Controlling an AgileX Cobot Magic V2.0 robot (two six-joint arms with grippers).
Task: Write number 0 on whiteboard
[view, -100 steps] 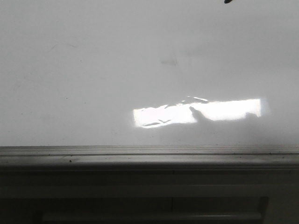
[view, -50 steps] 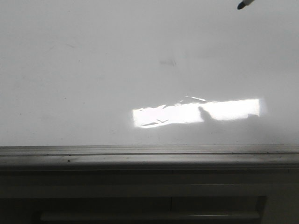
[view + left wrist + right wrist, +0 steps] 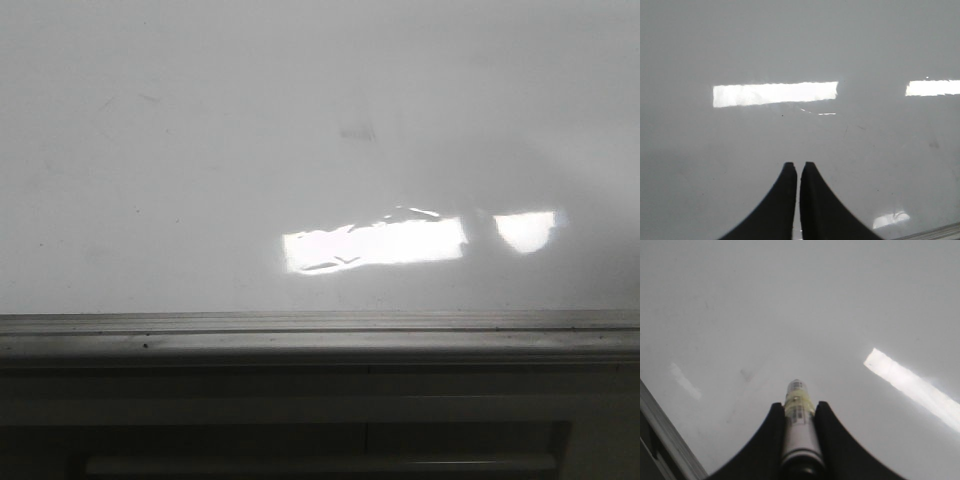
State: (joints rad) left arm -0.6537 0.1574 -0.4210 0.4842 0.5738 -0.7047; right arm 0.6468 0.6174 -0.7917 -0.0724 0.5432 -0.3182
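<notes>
Overhead, the right gripper (image 3: 799,412) clamps a marker (image 3: 799,427), tip aimed at the whiteboard (image 3: 200,200) for writing; no 0 shows. The left gripper (image 3: 796,167) idles, pinched together, empty.

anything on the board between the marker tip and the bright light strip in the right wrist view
No. In the right wrist view the whiteboard is bare between the marker in the right gripper and the light strip; no 0 yet.

Dim grey panel (image 3: 320,420) with a pale horizontal bar (image 3: 320,464) below.
</notes>
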